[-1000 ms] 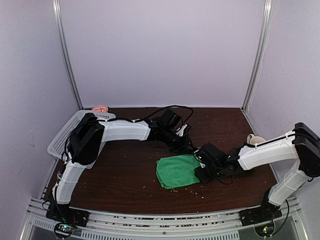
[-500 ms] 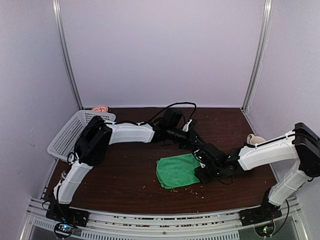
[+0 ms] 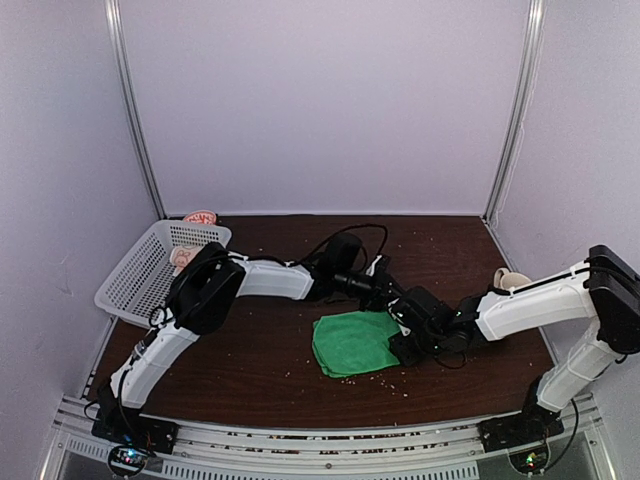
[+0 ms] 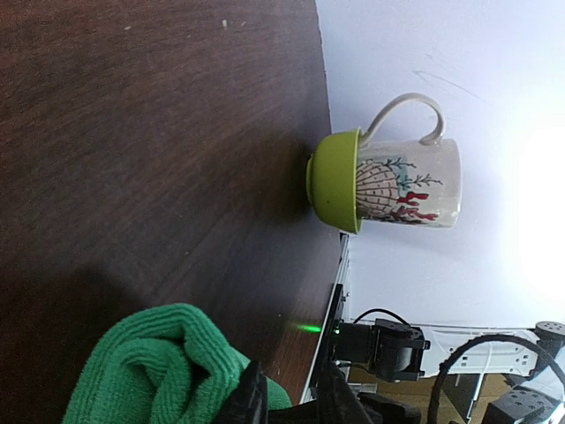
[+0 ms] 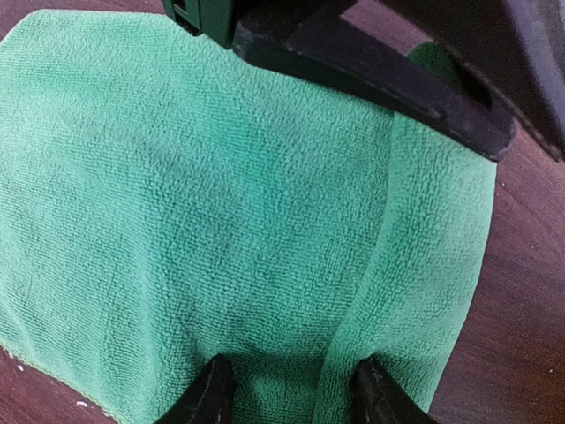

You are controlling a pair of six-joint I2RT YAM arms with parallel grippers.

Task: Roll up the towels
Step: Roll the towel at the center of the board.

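Note:
The bright green towel (image 3: 350,343) lies folded flat on the dark table, right of the middle. My left gripper (image 3: 385,293) reaches across to its far right corner, rolled onto its side. In the left wrist view a bunched fold of the green towel (image 4: 150,371) is pinched at the left gripper (image 4: 291,389). My right gripper (image 3: 402,340) sits at the towel's right edge. Seen from the right wrist, the right gripper (image 5: 291,380) is open, both tips pressed down on the green towel (image 5: 221,194) astride a lengthwise fold. A pinkish cloth (image 3: 183,256) lies in the basket.
A white plastic basket (image 3: 140,270) stands at the far left, with a pink object (image 3: 203,216) behind it. A white patterned mug with a green base (image 4: 388,181) stands near the right wall, also visible from above as the mug (image 3: 510,280) behind my right arm. Crumbs dot the table (image 3: 250,370).
The left arm's elbow has swung right and forward, uncovering the basket, while its gripper stayed at the towel's far corner. The right arm and the towel have not moved.

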